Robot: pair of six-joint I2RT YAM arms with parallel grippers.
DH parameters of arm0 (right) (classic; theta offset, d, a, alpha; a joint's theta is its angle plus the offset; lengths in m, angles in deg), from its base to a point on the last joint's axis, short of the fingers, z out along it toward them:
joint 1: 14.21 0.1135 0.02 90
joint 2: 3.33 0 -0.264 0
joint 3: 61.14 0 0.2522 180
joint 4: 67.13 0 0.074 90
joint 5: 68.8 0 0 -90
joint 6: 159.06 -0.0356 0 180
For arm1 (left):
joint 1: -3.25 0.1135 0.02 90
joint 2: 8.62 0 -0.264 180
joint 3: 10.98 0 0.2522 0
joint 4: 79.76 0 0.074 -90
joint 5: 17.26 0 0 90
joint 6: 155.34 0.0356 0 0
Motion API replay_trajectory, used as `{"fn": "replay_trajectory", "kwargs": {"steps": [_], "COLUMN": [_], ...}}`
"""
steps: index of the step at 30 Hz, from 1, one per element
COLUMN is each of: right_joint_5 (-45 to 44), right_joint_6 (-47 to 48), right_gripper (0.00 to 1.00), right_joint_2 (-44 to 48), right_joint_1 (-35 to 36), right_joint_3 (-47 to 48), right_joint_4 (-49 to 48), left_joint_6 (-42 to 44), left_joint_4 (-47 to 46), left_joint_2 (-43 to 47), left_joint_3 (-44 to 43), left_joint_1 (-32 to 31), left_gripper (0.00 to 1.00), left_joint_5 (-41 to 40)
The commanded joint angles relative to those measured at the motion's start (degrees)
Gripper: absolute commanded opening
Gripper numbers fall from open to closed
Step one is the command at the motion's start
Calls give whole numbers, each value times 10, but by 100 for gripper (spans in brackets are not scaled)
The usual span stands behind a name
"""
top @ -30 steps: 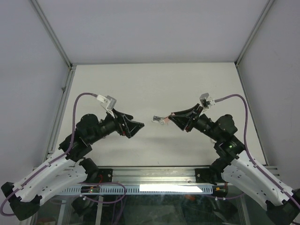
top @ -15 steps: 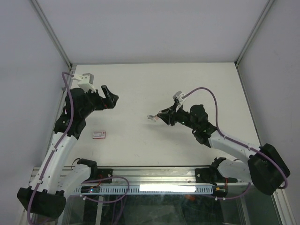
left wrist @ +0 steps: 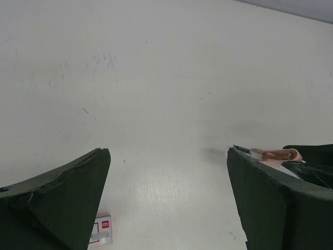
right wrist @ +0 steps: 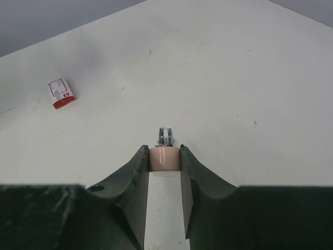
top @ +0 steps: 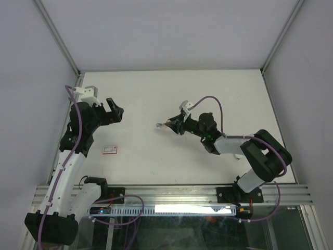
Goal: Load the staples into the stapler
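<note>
The right arm stretches low toward frame centre, right tool [top: 176, 126] clamping the pink stapler [top: 166, 125] over the counter [top: 208, 88], while the left arm rears upright at left, left tool [top: 116, 110] spread wide.

I see the stapler [right wrist: 165, 159] as smooth pink plastic with a shiny metal nose; the table [left wrist: 166, 78] looks matt white, faintly scuffed.
</note>
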Motion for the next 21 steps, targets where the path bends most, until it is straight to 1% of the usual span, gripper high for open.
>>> {"fn": "replay_trajectory", "kwargs": {"steps": [1, 6, 11, 15, 21], "right_joint_5": [34, 51, 46, 38, 33], "right_joint_6": [17, 5, -7, -8, -8], "right_gripper": [0, 0, 0, 0, 0], "right_joint_2": [-50, -113, -162, -187, -207], "right_joint_1": [-6, -6, -7, -7, -7], "right_joint_3": [44, 79, 100, 107, 114], "right_joint_4": [-123, -151, -169, -176, -161], "left_joint_6": [19, 19, 21, 21, 22], "left_joint_4": [-32, -31, -29, -28, -28], "left_joint_2": [12, 11, 9, 10, 9], "left_joint_3": [5, 10, 10, 10, 10], "left_joint_1": [4, 4, 5, 5, 5], "left_gripper": [99, 99, 99, 99, 99], "left_joint_5": [-17, -17, -18, -24, -23]}}
